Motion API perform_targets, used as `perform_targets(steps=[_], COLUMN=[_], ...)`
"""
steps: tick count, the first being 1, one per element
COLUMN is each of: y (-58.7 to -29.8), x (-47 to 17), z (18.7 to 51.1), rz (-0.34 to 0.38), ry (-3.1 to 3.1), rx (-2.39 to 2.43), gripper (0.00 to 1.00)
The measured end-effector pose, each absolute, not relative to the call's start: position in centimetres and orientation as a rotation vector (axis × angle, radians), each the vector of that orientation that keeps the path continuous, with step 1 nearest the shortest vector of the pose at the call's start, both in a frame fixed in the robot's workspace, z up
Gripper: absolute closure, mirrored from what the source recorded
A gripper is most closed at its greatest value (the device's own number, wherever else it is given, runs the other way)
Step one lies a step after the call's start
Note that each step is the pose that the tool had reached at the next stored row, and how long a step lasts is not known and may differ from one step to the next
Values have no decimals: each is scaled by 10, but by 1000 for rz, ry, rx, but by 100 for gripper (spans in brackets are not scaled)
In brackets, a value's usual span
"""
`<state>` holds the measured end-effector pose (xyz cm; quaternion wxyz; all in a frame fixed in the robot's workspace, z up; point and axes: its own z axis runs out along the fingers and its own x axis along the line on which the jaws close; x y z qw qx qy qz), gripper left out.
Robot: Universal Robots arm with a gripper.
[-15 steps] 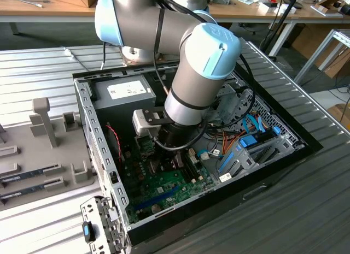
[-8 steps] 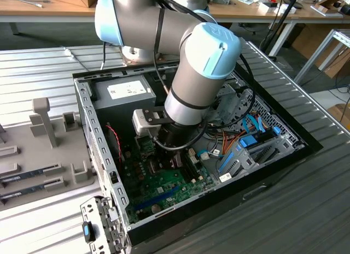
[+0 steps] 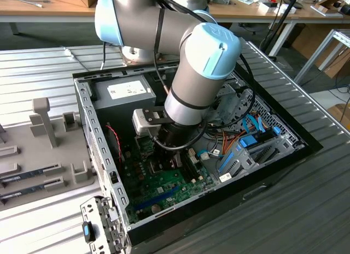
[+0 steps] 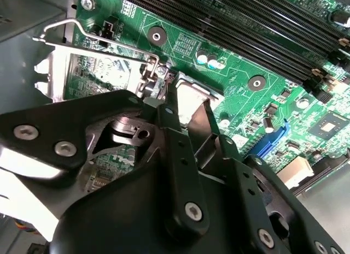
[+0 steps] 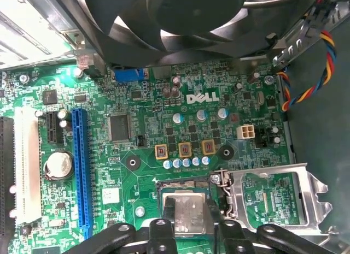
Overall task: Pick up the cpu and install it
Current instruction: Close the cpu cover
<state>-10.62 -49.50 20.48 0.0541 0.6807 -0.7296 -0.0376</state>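
We see an open computer case [image 3: 87, 109] lying on its side on a ribbed metal table [image 3: 38, 63]. Inside it lie a green circuit board [image 3: 164, 185], a grey power-supply box [image 3: 123, 92] with a white label, and a bundle of blue and orange cables [image 3: 246, 142]. The robot arm [image 3: 199, 68] reaches down into the case, its pincer [image 5: 188, 221] low over the board.

In both wrist views, the pincer's black fingers [image 4: 180, 155] are closing around the cpu [image 5: 187, 210], a small square chip with a silvery top. The chip sits at the socket [image 5: 183, 184] directly beneath the pincer; we cannot tell whether it is fully seated. Just beside the pincer, the socket's metal retention frame [image 5: 273, 196] is swung open, with its wire lever [image 4: 95, 38] raised. Beyond the pincer on the board we see a blue slot [image 5: 81, 172], a round coin battery [image 5: 58, 165] and a large black fan [image 5: 180, 19].

Outside the case, near its open side, grey holders [image 3: 46, 120] stand on the table with long thin memory sticks [image 3: 30, 175]. Wooden benches [image 3: 49, 13] cluttered with equipment stand in the room behind.
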Motion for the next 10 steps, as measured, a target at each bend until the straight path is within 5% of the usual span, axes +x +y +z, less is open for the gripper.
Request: perform_targets(steps=[10], y=[-494], x=[-107], z=[204], rz=[-35], ry=[-2254], rx=[2100], gripper=[64])
